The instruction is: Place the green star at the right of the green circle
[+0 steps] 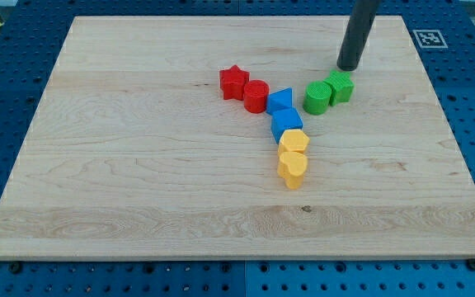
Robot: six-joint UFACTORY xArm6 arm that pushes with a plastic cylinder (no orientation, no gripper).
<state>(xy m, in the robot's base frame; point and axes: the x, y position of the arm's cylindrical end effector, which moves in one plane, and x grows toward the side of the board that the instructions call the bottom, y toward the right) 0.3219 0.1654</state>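
Jaws none: rod only, my tip (349, 67) held nothing, just above the green star (340, 86). Star touched green circle (317, 97), at its upper right. Fiducial marker (428, 38) beyond the tabletop (138, 165) corner; no readable text.

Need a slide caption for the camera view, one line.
My tip just above the green star, which touches the green circle's right side.

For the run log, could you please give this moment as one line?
my tip: just above green star | green star: touching green circle, on its right | placement: looks done
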